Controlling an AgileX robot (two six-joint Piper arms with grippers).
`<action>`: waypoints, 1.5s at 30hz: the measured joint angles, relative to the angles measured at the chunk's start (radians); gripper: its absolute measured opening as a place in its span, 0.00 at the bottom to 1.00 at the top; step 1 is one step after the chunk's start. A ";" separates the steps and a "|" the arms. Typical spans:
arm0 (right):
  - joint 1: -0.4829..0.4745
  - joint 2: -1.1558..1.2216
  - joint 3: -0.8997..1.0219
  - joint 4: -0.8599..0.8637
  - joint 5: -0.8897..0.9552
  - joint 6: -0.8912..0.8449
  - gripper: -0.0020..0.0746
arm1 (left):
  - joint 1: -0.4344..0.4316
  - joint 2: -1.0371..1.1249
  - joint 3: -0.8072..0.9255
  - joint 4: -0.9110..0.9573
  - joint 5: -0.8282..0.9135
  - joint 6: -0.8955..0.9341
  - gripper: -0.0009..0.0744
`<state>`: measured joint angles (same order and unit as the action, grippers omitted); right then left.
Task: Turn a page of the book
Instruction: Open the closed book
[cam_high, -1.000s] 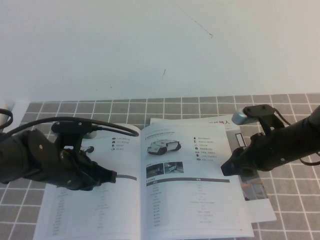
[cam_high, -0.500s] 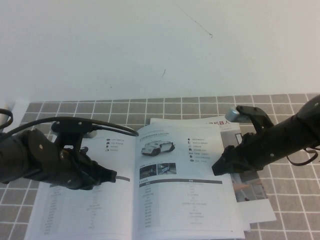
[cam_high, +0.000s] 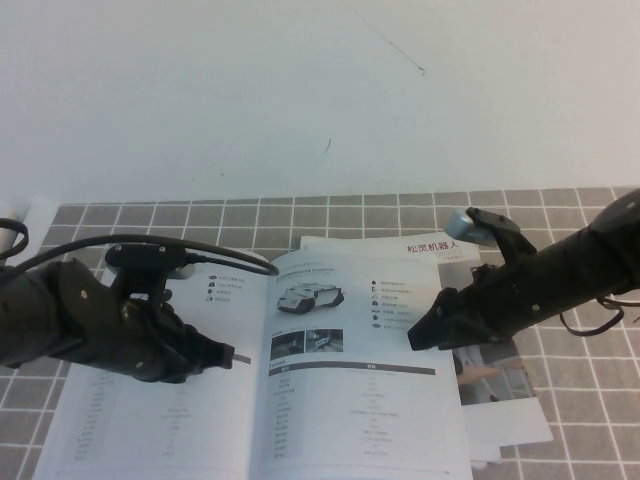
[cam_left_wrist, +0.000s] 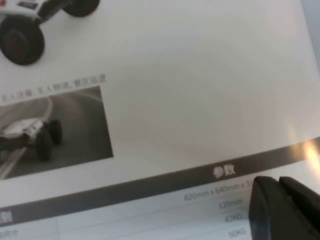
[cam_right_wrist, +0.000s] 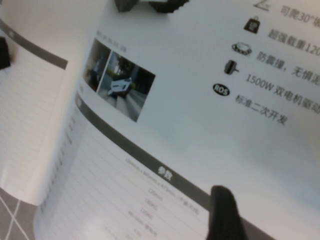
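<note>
While the book (cam_high: 300, 400) lies on grey-tiled table (cam_high: 560, 215), right gripper (cam_high: 418, 335) drags it left, released, left gripper (cam_high: 225, 355) clenched.

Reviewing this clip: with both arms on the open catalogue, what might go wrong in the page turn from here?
1. The right end effector, open, sits at the page's outer edge with nothing pinched; the glossy leaf may slip.
2. The book could slide further on the table, as the left end effector is only over its left leaf.
3. The leaflet underneath the right edge could be caught instead.
</note>
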<state>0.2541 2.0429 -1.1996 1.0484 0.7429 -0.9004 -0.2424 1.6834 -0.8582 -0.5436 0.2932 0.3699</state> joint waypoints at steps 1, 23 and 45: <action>0.000 0.000 0.000 0.012 0.001 -0.008 0.54 | 0.000 0.007 0.000 0.000 0.003 0.000 0.01; 0.000 -0.119 0.000 -0.241 -0.024 0.182 0.54 | -0.092 0.101 -0.010 -0.346 -0.027 0.083 0.01; 0.000 -0.119 0.000 -0.281 0.051 0.252 0.54 | -0.140 0.105 -0.019 -0.991 0.087 0.665 0.01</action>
<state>0.2541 1.9239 -1.1996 0.7669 0.7935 -0.6488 -0.3826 1.7883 -0.8773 -1.5349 0.3799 1.0352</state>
